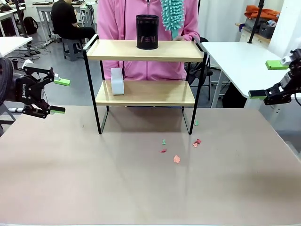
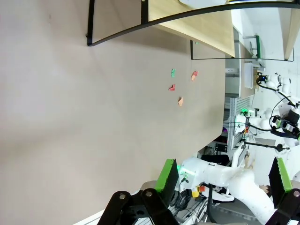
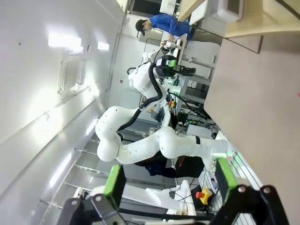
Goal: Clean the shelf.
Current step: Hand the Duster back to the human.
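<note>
Jaws stand apart and empty on both sides: the left gripper (image 1: 59, 95) hovers at the table's left edge, the right gripper (image 1: 268, 79) off the right edge. Between them, toward the far side, the shelf (image 1: 145, 92) carries a black mesh cup (image 1: 147, 32) on top, a white block (image 1: 117, 81) below. Paper scraps (image 1: 177, 159) lie near its right legs.
</note>
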Tool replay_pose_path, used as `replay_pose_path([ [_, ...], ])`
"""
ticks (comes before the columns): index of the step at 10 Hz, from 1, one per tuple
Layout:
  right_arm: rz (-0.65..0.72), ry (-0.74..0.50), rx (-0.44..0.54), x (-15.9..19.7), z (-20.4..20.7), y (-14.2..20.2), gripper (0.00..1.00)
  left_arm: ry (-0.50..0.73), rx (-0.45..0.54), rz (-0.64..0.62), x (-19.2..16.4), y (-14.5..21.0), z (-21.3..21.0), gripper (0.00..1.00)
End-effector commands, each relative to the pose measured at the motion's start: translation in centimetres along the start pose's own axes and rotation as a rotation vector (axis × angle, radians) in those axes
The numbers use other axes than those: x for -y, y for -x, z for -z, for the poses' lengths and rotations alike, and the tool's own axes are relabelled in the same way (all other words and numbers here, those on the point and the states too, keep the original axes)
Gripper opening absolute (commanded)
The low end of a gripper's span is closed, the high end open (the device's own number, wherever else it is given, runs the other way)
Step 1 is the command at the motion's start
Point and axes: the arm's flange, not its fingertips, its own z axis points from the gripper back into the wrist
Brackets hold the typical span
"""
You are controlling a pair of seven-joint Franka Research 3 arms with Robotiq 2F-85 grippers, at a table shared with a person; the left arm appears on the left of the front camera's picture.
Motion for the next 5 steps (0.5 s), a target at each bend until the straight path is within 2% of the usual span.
replay_pose_path([
  [1, 0.002, 0.003, -0.012, -0.20, -0.10, 0.25, 1.00, 0.000, 0.000, 0.009, 0.15, 0.08, 0.07, 1.00],
  [5, 0.002, 0.003, -0.012, -0.20, -0.10, 0.25, 1.00, 0.000, 0.000, 0.009, 0.15, 0.08, 0.07, 1.00],
])
